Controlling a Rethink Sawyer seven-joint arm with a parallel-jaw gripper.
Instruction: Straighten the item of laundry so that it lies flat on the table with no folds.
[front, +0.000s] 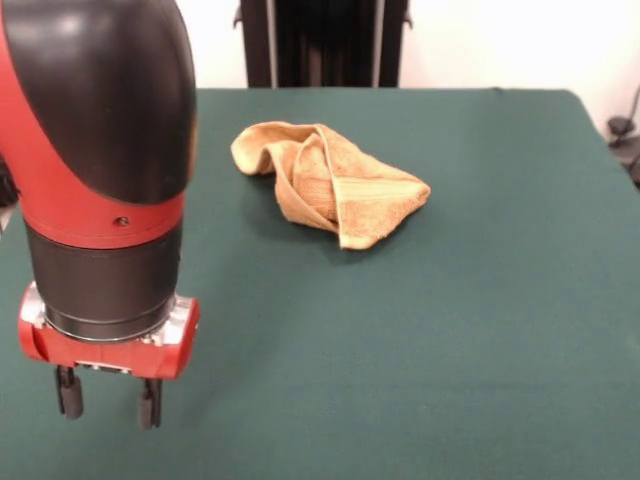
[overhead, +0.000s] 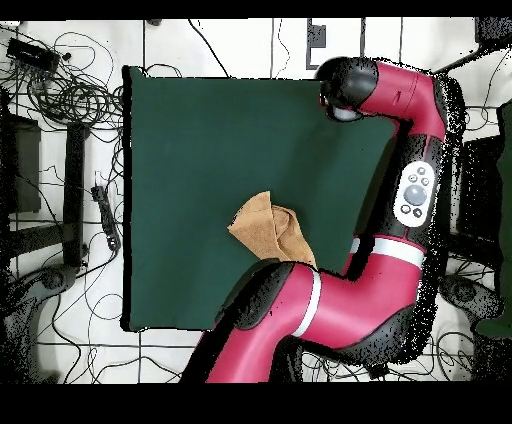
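Towel (front: 335, 183): crumpled and folded over itself on the table (front: 480, 330) — nothing flattened yet.
Gripper (front: 108, 395): fingers parted, empty, well apart from towel.
Left: grasp, spread flat — all of it.

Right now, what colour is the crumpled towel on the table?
Golden yellow-orange, with a paler hem; the towel shows best in the front view.

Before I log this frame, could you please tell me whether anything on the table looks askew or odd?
Only the small golden yellow-orange terry-cloth towel: it lies crumpled and folded over itself near the middle of the dark green felt-topped table, not flat. The robot's hand hangs open near the table's edge, well away from it. Nothing looks spilled or damaged.
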